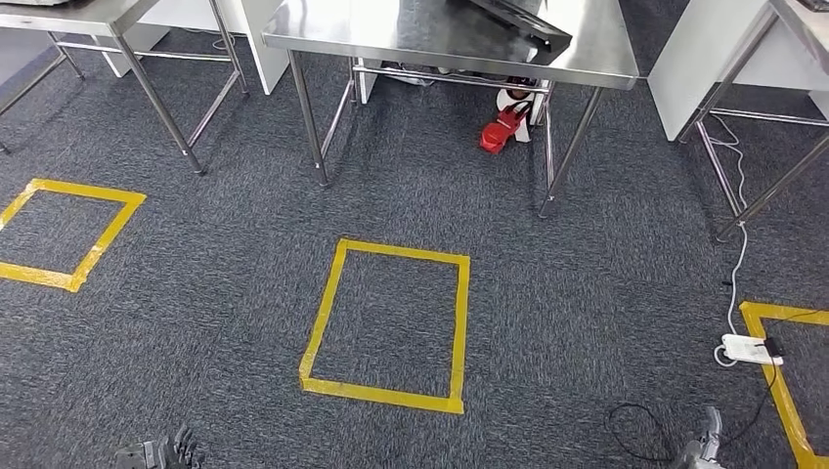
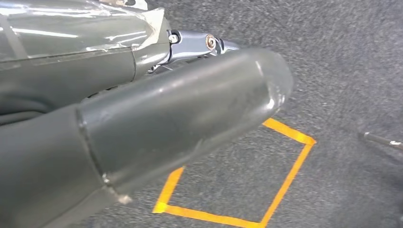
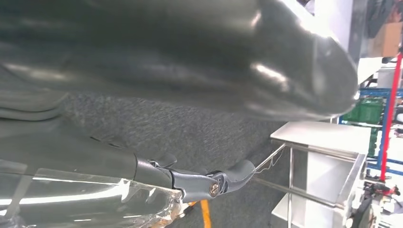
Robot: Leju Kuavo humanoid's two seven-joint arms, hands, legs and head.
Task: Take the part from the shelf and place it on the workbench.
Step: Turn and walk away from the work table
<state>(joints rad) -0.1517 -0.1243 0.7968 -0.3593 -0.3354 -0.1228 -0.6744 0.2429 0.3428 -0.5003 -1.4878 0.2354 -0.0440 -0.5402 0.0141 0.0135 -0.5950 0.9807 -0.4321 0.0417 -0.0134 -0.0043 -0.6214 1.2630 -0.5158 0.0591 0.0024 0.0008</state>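
Dark grey carpet spreads beneath us, marked with a yellow tape square at the middle and others to either side. Ahead stands a steel workbench with a dark flat object lying on its top and a red item on the floor under it. Our left hand and right hand hang low at our sides holding nothing; we cannot tell their finger spread. We cannot make out the part.
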